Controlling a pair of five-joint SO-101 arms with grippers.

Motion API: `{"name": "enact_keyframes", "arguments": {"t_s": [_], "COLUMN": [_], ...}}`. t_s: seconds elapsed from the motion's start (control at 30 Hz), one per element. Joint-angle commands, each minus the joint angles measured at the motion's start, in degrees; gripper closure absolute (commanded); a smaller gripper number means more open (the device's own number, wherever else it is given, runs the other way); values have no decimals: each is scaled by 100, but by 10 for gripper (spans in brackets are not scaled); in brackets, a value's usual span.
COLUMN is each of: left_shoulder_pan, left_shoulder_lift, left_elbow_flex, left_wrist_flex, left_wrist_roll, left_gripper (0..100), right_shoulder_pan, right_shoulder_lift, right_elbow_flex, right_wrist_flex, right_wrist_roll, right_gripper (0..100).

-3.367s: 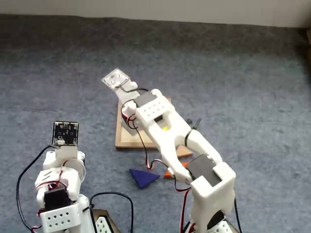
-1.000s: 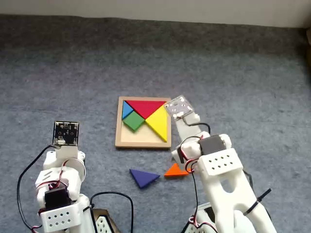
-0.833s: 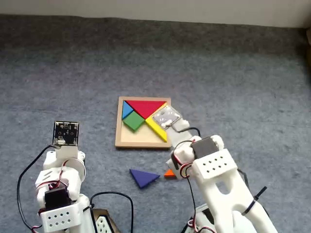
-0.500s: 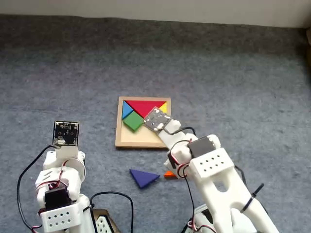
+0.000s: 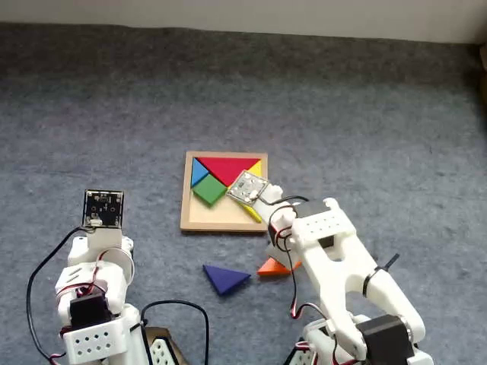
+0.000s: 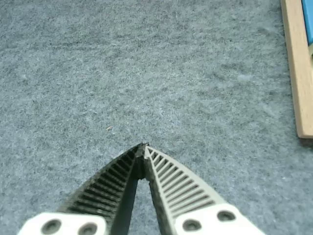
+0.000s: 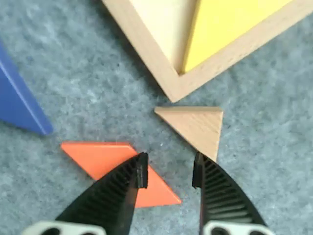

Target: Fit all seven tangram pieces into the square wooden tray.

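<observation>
Tray (image 5: 213,226) partly behind right arm (image 5: 327,243); right tool (image 7: 169,171) apart over orange piece (image 7: 105,155), left tool (image 6: 143,149) together

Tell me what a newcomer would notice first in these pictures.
The tray in the middle of the carpet, partly filled with bright pieces, the red triangle and yellow triangle biggest. Then the right pincer, open over an orange piece and a wooden triangle just off the tray's corner, with a blue triangle loose nearby.
</observation>
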Motion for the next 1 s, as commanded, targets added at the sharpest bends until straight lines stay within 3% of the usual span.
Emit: {"name": "enact_keyframes", "arguments": {"t_s": [0.0, 0.2, 0.4, 0.97], "left_shoulder_pan": [92, 92, 92, 92], "left_shoulder_lift": [-154, -154, -154, -154], "left_elbow_flex": [110, 110, 110, 110], "left_wrist_flex": [-123, -123, -123, -123], "left_wrist_roll": [-62, -62, -62, -62], "left_gripper": [993, 993, 993, 993], "right_shoulder_pan": [136, 233, 233, 48], "right_shoulder_lift": [154, -514, -884, 1314], "right_elbow_flex": [-75, -75, -57, -1385], "right_wrist_flex": [-198, -189, -224, -356], "right_wrist_roll": [26, 26, -158, 185], "right_gripper": [837, 830, 670, 657]}}
